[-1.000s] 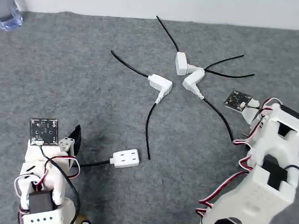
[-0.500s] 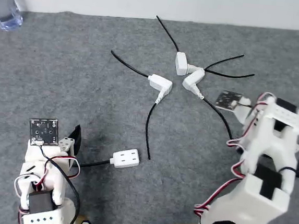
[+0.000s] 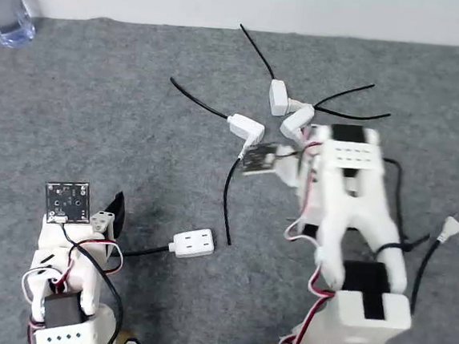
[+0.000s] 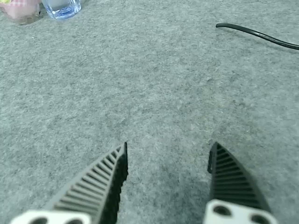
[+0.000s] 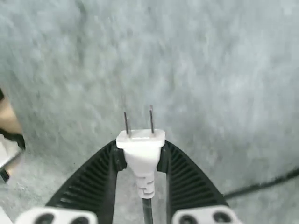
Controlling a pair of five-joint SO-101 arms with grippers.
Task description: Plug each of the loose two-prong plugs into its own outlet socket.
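Two-prong plug (image 5: 140, 137) sat clamped by its sides in the right gripper (image 5: 140, 148), prongs forward. It was over the grey mat (image 3: 98, 112), near the loose plugs (image 3: 247, 128) and well apart from the outlet strip (image 3: 193, 243). Left gripper (image 4: 168, 156) hung with jaws spread, holding nothing.

Risks, as judged:
- The unbraced strip could slide under a push.
- The plug could twist in the narrow grip.
- Its cord (image 5: 147, 212) might snag neighbours.

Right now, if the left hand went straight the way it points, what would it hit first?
Probably just the bare grey mat; ahead of the open left hand the way looks free.
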